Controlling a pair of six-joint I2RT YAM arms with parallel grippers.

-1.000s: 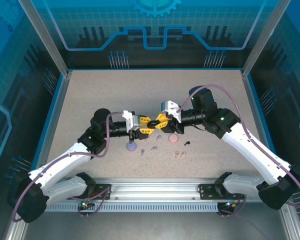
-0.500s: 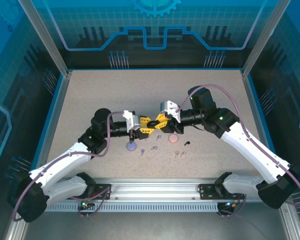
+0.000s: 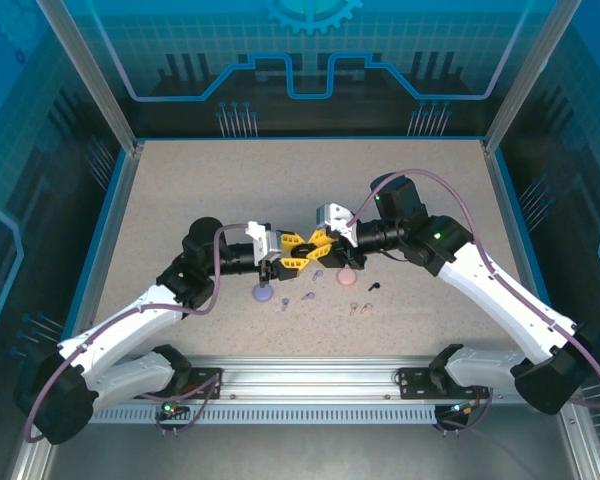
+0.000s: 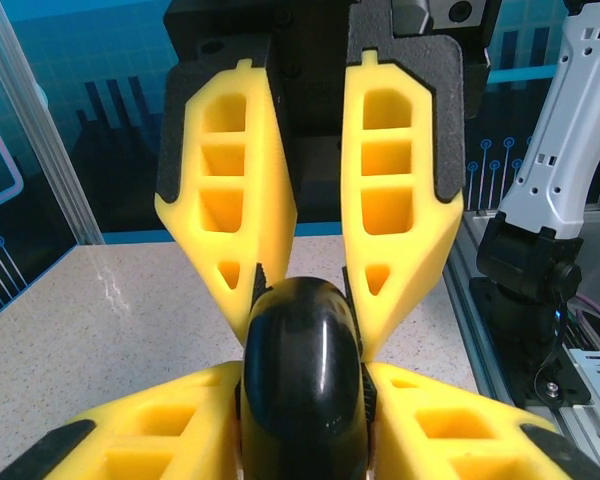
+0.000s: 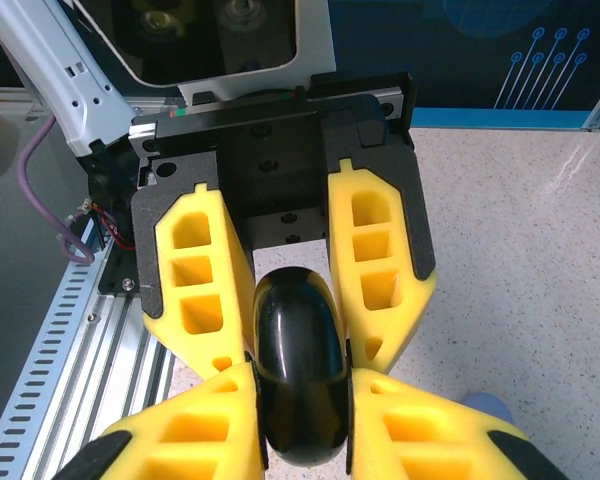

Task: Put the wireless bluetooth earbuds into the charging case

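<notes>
A glossy black charging case [image 3: 305, 251] hangs above the middle of the table, pinched by my right gripper. My left gripper [image 3: 296, 257] is part open around the case [image 4: 302, 370], its yellow fingers [image 4: 160, 430] beside the flanks. My right gripper [image 3: 317, 244] is shut on the opposite end of the case [image 5: 298, 360], which looks closed. On the table below lie tiny stemmed earbuds: lavender ones [image 3: 318, 273] [image 3: 307, 295] [image 3: 284, 303], a black one [image 3: 373, 287] and a pale pink pair [image 3: 357, 308].
A round lavender case [image 3: 263, 293] rests on the table below my left gripper and a round pink case [image 3: 347, 277] below my right one. Aluminium rail [image 3: 310, 375] runs along the near edge. Blue walls enclose the speckled table [image 3: 180, 190].
My right gripper has shifted slightly left, closer to my left gripper, with the black case still between them. The items on the table have not moved.
</notes>
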